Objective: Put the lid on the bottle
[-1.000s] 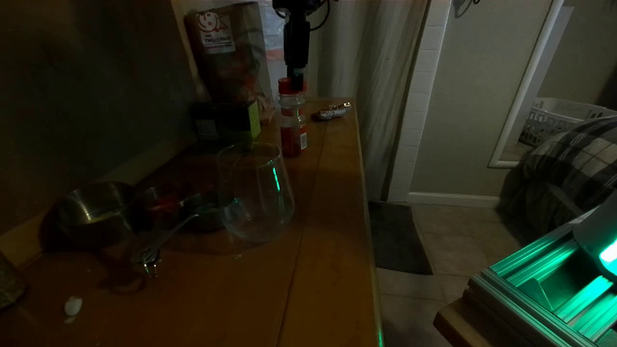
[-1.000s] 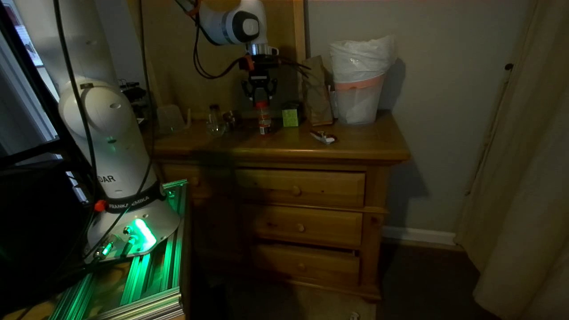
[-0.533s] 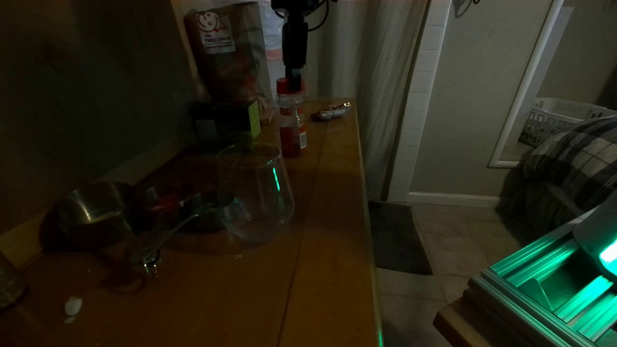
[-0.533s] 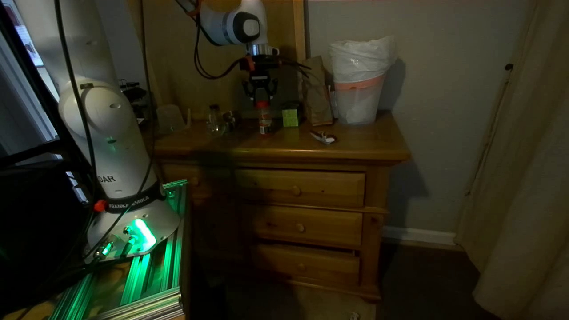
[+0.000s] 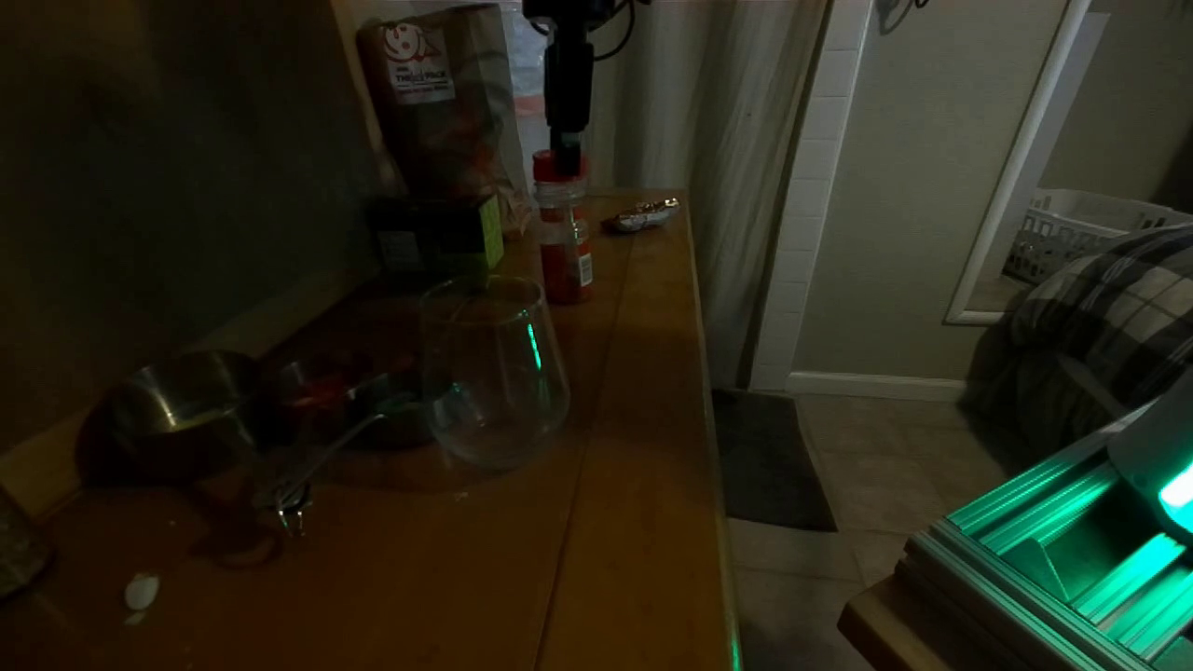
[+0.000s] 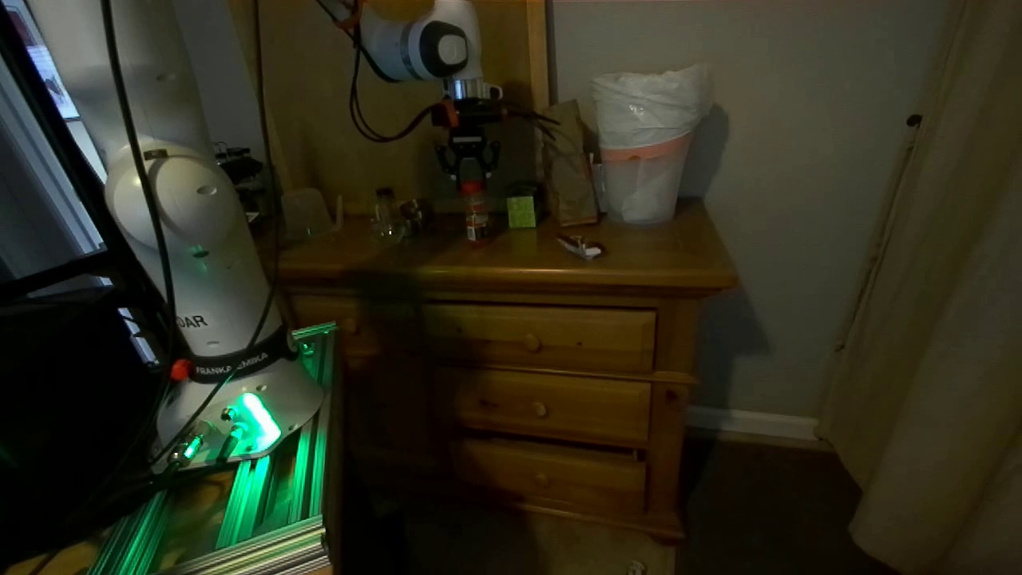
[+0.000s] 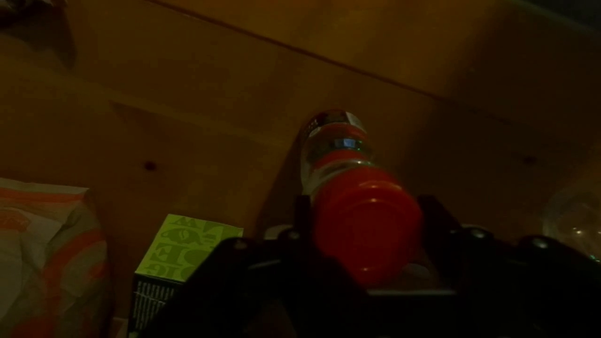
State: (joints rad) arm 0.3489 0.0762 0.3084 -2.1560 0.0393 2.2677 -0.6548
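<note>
The bottle [image 5: 567, 266] stands on the wooden dresser top, clear with red on its body and a pale label. It also shows in an exterior view [image 6: 477, 222] and in the wrist view [image 7: 335, 145]. The round red lid [image 7: 368, 230] sits on the bottle's mouth; whether it is fully seated I cannot tell. The lid also shows in both exterior views [image 5: 543, 168] [image 6: 473, 187]. My gripper [image 7: 365, 199] points down with one finger on each side of the lid, closed around it. In an exterior view the gripper [image 5: 565, 163] covers part of the lid.
A large clear glass vessel [image 5: 494, 382] and a metal bowl [image 5: 186, 419] stand on the dresser. A green and black box [image 7: 188, 244] and a paper bag [image 7: 51, 253] are close to the bottle. A foil wrapper [image 6: 581, 246] and a lined bin [image 6: 651, 152] are farther along.
My gripper and the lid have shifted slightly, leftward in one exterior view and rightward in the other. The bottle's upper part has shifted slightly with them.
</note>
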